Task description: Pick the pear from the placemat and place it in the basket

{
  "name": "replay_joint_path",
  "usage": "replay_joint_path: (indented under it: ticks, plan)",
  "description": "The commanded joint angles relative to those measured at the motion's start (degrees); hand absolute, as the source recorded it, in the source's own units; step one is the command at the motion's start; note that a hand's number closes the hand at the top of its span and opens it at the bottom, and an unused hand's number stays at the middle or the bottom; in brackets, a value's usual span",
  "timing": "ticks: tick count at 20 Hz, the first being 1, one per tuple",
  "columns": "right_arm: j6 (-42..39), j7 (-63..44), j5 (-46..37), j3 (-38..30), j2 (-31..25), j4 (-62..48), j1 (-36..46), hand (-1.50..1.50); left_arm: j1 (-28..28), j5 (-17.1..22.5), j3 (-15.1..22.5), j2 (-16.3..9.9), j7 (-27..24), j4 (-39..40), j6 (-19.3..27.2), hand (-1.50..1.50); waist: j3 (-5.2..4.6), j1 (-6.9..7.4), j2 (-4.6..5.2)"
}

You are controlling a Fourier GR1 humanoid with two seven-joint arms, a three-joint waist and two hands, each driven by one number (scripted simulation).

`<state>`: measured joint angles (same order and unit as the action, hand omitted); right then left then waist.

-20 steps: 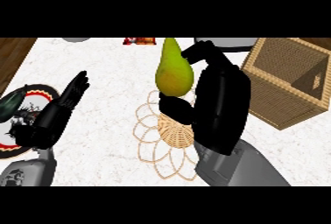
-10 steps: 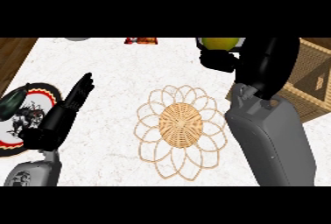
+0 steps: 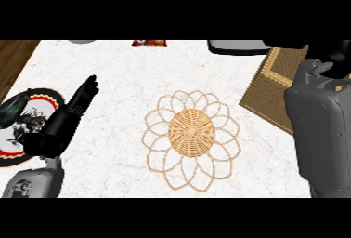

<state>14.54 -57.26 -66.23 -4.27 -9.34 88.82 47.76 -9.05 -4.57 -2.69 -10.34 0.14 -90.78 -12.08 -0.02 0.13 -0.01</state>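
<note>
The woven flower-shaped placemat (image 3: 191, 132) lies bare in the middle of the white counter. The pear shows nowhere in the head view. The wicker basket (image 3: 269, 88) stands at the right, largely covered by my grey right forearm. My right hand (image 3: 334, 52) is above the basket at the view's upper right edge; only a dark part of it shows, and whether it holds anything is hidden. My left hand (image 3: 72, 111) rests open at the left, fingers straight and pointing away, left of the placemat.
A patterned plate (image 3: 42, 97) with a dark green object on it sits at the left edge, partly under my left hand. A white dish (image 3: 237, 45), a red item (image 3: 149, 43) and a grey object (image 3: 82, 41) line the far edge. Wooden floor shows at the upper left.
My right arm has swung right and away, from above the placemat to over the basket. The pear, seen in the hand one second ago, has passed out of sight. The left hand stayed put.
</note>
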Motion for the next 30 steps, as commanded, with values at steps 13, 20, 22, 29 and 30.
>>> replay_joint_path:
  ticks: [13, 20, 22, 29, 30]
  plan:
    - [12.8, 21.3, 10.8, -8.4, -7.1, -9.3, -14.6, 1.50, 2.4, -0.2, 0.9, 1.3, 3.0, -5.3, -0.4, 0.00, 0.05, 0.20, -0.02]
    - [26.5, 27.0, 15.1, -14.0, -6.5, -16.9, -12.1, 1.50, -1.6, 2.0, -2.4, -1.0, 2.5, -2.2, -2.5, 0.00, 0.08, 0.37, 0.18]
    - [26.4, 29.9, 17.7, -13.7, -7.5, -19.0, -11.7, -1.50, 1.4, 0.6, -0.2, 1.2, 1.7, -3.8, -1.5, 0.00, 0.04, 0.31, 0.06]
    - [22.8, 33.9, 21.3, -13.1, -12.0, -21.6, -8.5, -1.50, 2.0, -0.8, -0.3, 1.3, 0.4, -2.7, -1.4, 0.00, 0.02, 0.23, 0.00]
    - [26.2, 36.6, 22.3, -13.5, -11.0, -24.3, -8.7, -1.50, 1.5, -0.4, -0.6, 1.2, 2.6, -4.8, -1.1, 0.00, 0.03, 0.34, 0.04]
